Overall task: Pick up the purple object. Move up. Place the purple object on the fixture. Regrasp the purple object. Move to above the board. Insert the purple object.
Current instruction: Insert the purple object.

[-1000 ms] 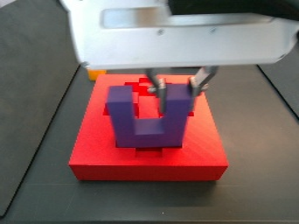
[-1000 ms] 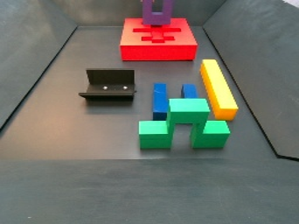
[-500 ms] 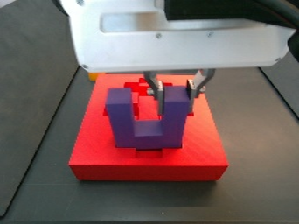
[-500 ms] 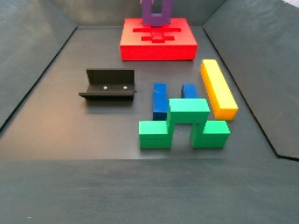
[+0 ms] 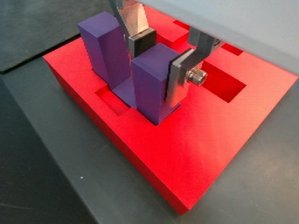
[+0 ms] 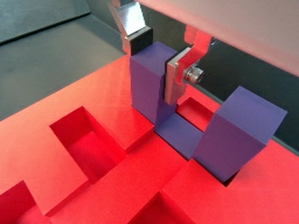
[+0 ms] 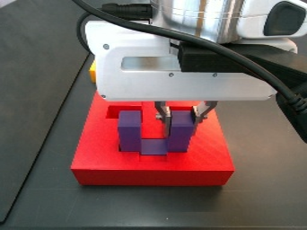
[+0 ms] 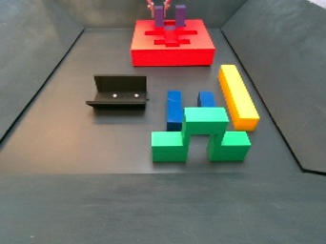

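Over the big red rectangular plastic board (image 5: 176, 131) in a wrist view, the gripper (image 5: 163, 54) is hanging with its flat silver fingers (image 5: 184, 70) closed on one prong of the small purple U-shaped plastic block (image 5: 140, 74). The block's matte, square-edged prongs are pointing upward, and its base is sitting down inside a darker recessed cut-out in the board's smooth top.

From a wrist view on the opposite side, the gripper (image 6: 160, 54) is pinching the far prong of the purple block (image 6: 211, 127) between its dark pads (image 6: 138, 39), while the near prong is standing free. The board's (image 6: 82, 188) sharp-cornered recesses are showing as deeper red steps.

Seen from a side view, the gripper (image 7: 178, 111) is reaching down from a white housing, its fingers gripping the right-hand prong of the block (image 7: 156, 132), whose base is lying sunk in the board (image 7: 150, 162).

Across the floor in a side view, the gripper (image 8: 167, 8) and purple block (image 8: 169, 11) are sitting at the far end on the board (image 8: 173, 50). Well apart, the dark L-shaped fixture (image 8: 120, 93) is standing beside a cluster of blue (image 8: 174, 108), green (image 8: 201, 132) and yellow (image 8: 237, 94) blocks.
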